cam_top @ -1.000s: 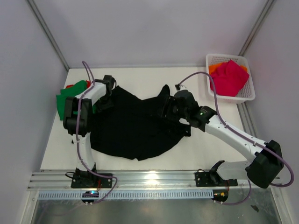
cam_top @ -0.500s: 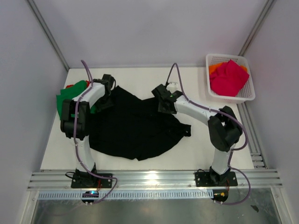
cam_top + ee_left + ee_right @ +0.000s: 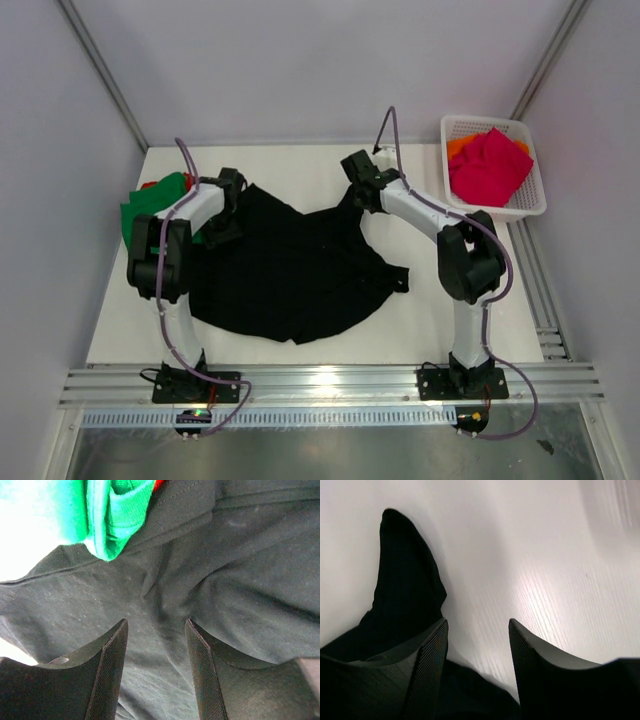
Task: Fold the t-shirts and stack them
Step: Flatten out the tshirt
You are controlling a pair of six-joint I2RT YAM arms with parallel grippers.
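Where it lies spread, the black t-shirt point(image 3: 290, 275) looks plain.

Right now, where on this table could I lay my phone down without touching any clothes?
Bare: the far strip of table behind the black t-shirt, and the near right patch between that shirt and the right arm. Crowded: the left edge, where the green t-shirt meets the black one, and the basket, filled with a pink t-shirt.

A robotics lab cell: white panels point(image 3: 330, 70) are enclosing the table point(image 3: 300, 165), and robot arms point(image 3: 165, 265) are sitting bolted to an aluminium rail point(image 3: 330, 383).
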